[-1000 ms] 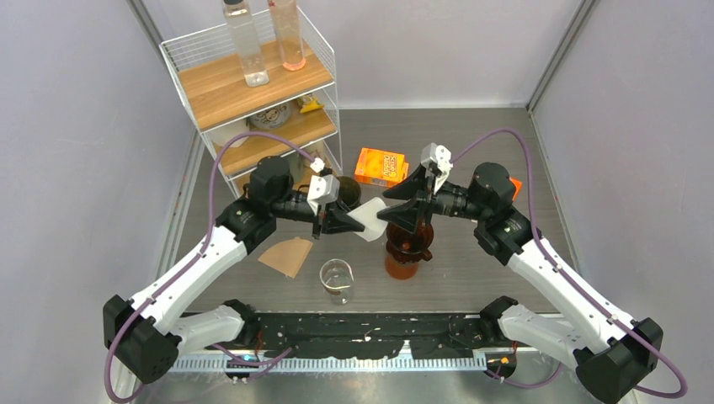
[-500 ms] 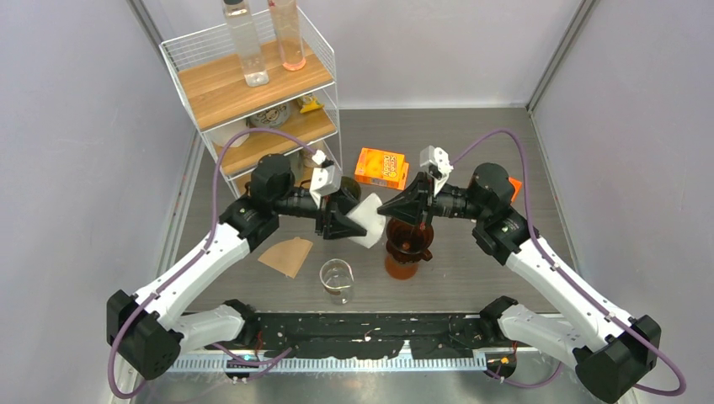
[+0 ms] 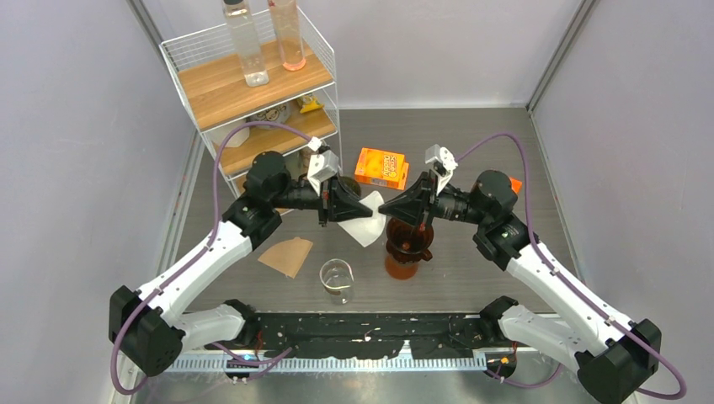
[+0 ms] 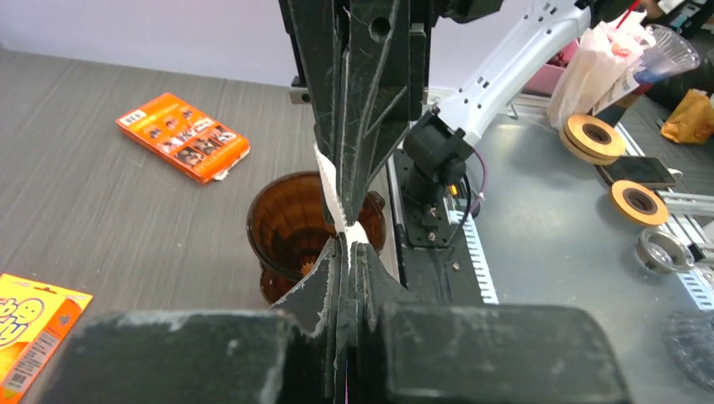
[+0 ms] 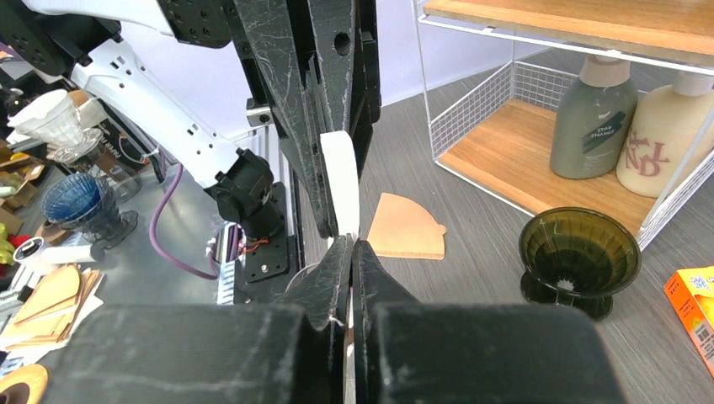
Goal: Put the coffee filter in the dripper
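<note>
A white coffee filter point(image 3: 367, 225) hangs in the air, pinched from both sides. My left gripper point(image 3: 359, 210) is shut on its left edge and my right gripper point(image 3: 381, 211) on its right edge. The left wrist view shows the filter point(image 4: 331, 187) edge-on between my left gripper point(image 4: 347, 241) and the opposing fingers above. In the right wrist view it point(image 5: 341, 181) rises from my right gripper point(image 5: 352, 242). The amber dripper point(image 3: 407, 246) stands on a carafe just below and right of the filter, its open cone point(image 4: 290, 220) empty.
A brown paper filter point(image 3: 288, 255) lies flat on the table. A glass beaker point(image 3: 337, 279) stands in front. An orange box point(image 3: 380, 167) lies behind the grippers. A dark green dripper point(image 5: 577, 251) sits beside the wire shelf point(image 3: 253, 84), which holds bottles point(image 5: 594, 118).
My right gripper has shut on the filter. My left gripper let go briefly, then shut on it again. My left gripper has shifted slightly toward the back.
</note>
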Controlling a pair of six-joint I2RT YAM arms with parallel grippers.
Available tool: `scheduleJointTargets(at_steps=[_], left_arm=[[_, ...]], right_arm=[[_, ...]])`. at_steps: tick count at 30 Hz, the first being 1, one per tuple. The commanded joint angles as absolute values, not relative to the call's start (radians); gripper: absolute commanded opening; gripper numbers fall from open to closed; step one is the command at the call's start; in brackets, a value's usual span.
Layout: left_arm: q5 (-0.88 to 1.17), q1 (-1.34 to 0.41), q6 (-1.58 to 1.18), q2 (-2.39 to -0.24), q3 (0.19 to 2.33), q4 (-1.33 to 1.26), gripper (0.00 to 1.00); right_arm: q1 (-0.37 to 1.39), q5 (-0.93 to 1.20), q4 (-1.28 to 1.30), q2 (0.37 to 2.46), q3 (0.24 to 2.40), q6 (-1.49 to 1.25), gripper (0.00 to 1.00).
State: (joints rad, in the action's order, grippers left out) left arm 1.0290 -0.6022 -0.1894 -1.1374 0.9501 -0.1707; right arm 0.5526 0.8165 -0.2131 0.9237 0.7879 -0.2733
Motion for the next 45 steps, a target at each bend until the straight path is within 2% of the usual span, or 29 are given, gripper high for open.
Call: scheduleJointTargets(at_steps=[1, 10, 14, 19, 21, 27, 31, 45], left_arm=[[1.009, -0.606, -0.195, -1.128, 0.953, -0.210, 0.00], [0.984, -0.606, -0.109, -1.086, 0.923, -0.152, 0.00], [0.987, -0.606, -0.102, -1.087, 0.926, -0.149, 0.00], [1.018, -0.606, -0.088, -1.101, 0.937, -0.141, 0.00], [1.040, -0.606, -0.078, -1.107, 0.943, -0.135, 0.00], [1.044, -0.605, -0.064, -1.127, 0.965, -0.107, 0.00], [1.032, -0.606, -0.058, -1.135, 0.969, -0.097, 0.00], [0.919, -0.605, -0.090, -1.100, 0.957, -0.093, 0.00]], right_arm=[[0.558, 0.754, -0.254, 0.886, 0.787, -0.301, 0.05], [0.556, 0.502, -0.004, 0.771, 0.797, -0.149, 0.08], [0.555, 0.470, 0.063, 0.733, 0.798, -0.106, 0.24], [0.555, 0.451, 0.078, 0.720, 0.793, -0.087, 0.39], [0.556, 0.451, 0.070, 0.731, 0.791, -0.086, 0.51], [0.555, 0.497, -0.020, 0.791, 0.788, -0.150, 0.63], [0.555, 0.504, -0.047, 0.829, 0.797, -0.179, 0.67], [0.555, 0.573, -0.037, 0.811, 0.798, -0.216, 0.67]])
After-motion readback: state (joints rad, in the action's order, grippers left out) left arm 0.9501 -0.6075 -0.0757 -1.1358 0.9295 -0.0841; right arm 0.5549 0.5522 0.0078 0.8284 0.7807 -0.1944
